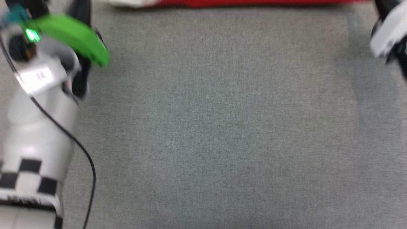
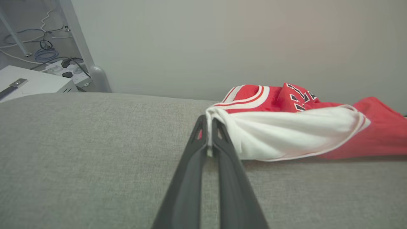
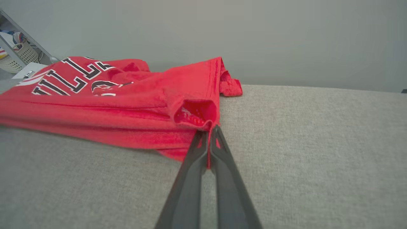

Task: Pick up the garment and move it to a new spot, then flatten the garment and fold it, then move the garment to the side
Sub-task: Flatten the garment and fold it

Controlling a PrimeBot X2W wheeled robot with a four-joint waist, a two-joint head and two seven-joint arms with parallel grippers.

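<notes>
In the head view, the left arm's pale forearm [image 1: 35, 127] rises at the lower left, with a black cable [image 1: 63, 133] looping along it and a green cover [image 1: 73, 35] near its wrist. A blurred piece of the right arm [image 1: 389, 31] shows at the upper right. Between them the grey cloth surface [image 1: 222, 127] runs up to the far edge, where the garment [image 1: 241, 3] shows as a thin red strip with a bit of white at its left end.

In the left wrist view, the left gripper [image 2: 208, 122] is closed on the garment, with the edge of a white sleeve pinched between its two dark fingers [image 2: 190, 165]. The sleeve bulges out just beyond the tips. Behind it lie the striped collar trim and folds of red with part of the black lettering.

In the right wrist view, the right gripper [image 3: 210, 130] is also clamped on the garment, holding a red hem at a corner. The cloth bunches into a small open fold right at the tips. The rest lies crumpled to the left with the printed letters facing up, and one red corner pokes out on the far side.

Further off is a plain pale wall [image 2: 222, 38]. Off the surface's far corner are a white box [image 2: 35, 82], a metal leg [image 2: 82, 47], a power strip [image 2: 68, 70] and loose cables [image 2: 44, 52]. A white basket [image 3: 19, 57] sits at the edge of the right wrist view.
</notes>
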